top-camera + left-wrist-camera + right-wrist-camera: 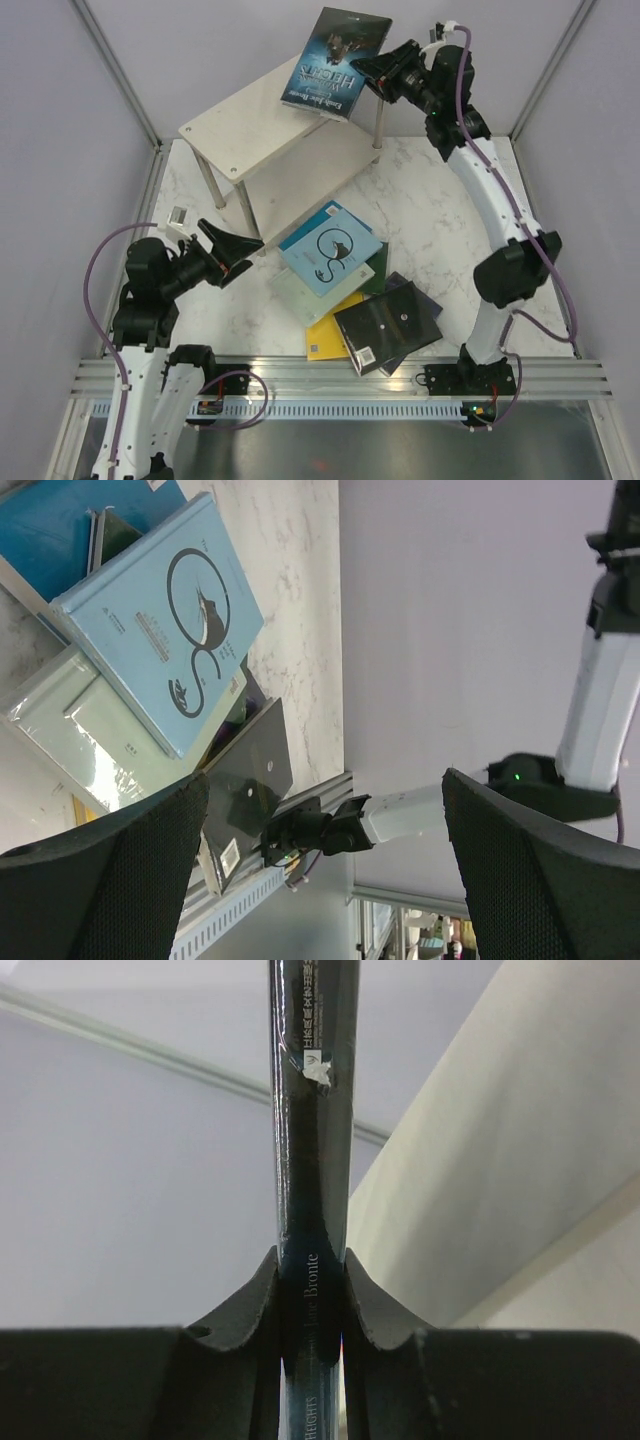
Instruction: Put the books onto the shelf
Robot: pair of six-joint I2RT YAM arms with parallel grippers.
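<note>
L pincer [250,257] is nearest the bases, jaws spread wide, nothing between the pads, hanging well above the marble table [430,210]. Its tips point toward the loose pile, which lies just beyond them and apart from them. Top of that pile, closest to the tips, is the light-blue bk [330,250] w/ a black cat-tail curl on the cover. The pale-green bk [300,290] sticks out from under it on the side toward the bases. Further from the tips, on the R arm's side, the yellow bk [330,335] lies flat w/ the black bk [385,325] overlapping it. A purple bk [428,298] shows under the black one's far edge, and a dark-green bk [378,270] peeks out between black and light-blue. All of these lie on the table, none on the boards.

Beyond the L pincer stands the shelf [260,125] – two pale boards on thin metal legs, its nearest leg close beside the pincer's upper finger.

Farthest back, the R pincer [375,72] is clenched on the dark-blue bk [335,60], pinching its edge. In the R wrist view the bk runs edge-on straight out from between the pads, w/ the pale board off to one side. The bk sits tilted over the top board's far corner – can't tell if its lower edge touches the board.
</note>
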